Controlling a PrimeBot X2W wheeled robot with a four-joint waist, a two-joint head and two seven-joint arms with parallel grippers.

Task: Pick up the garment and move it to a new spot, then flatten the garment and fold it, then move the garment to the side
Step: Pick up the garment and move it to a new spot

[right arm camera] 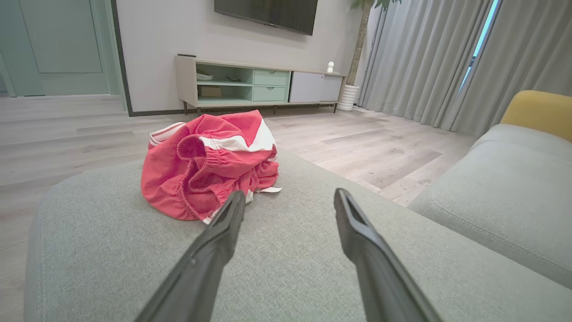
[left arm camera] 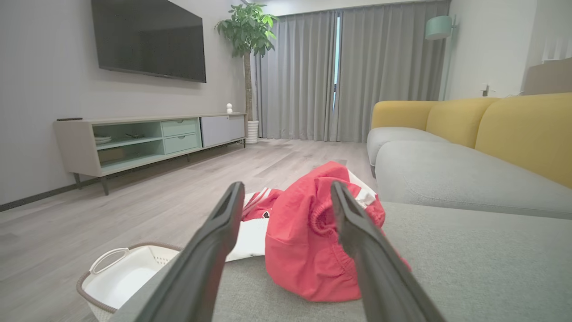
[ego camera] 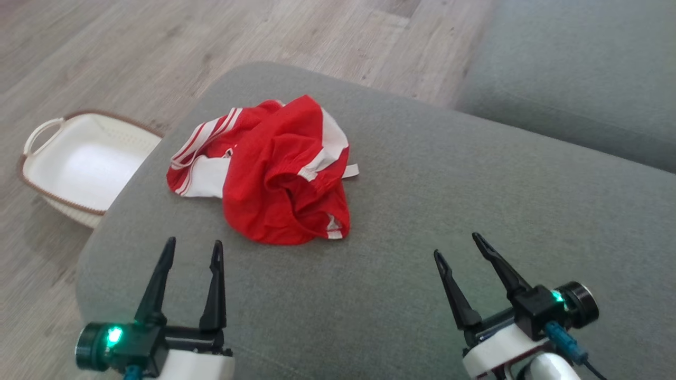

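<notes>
On the grey cushion [ego camera: 422, 200], toward its far left part, lies the garment [ego camera: 269, 174], a crumpled red heap with white panels and stripe trim, none of it spread flat. Over the cushion's near edge hover the left gripper [ego camera: 194, 243] and the right gripper [ego camera: 456, 245], each with jaws spread wide and holding nothing. The left one stands just short of the heap, the right one well off toward the cushion's near right. By my judgement the step in hand is the first, the pick-up, and it is not yet begun. The next move calls for a reach forward across the cushion, fingers lowered onto a raised fold and closed on cloth alone, not on the upholstery. Counted: one garment, two grippers with two fingers each, one white basket [ego camera: 84, 169] on the floor past the cushion's left edge, one further sofa seat [ego camera: 570, 68] beyond its far right corner
</notes>
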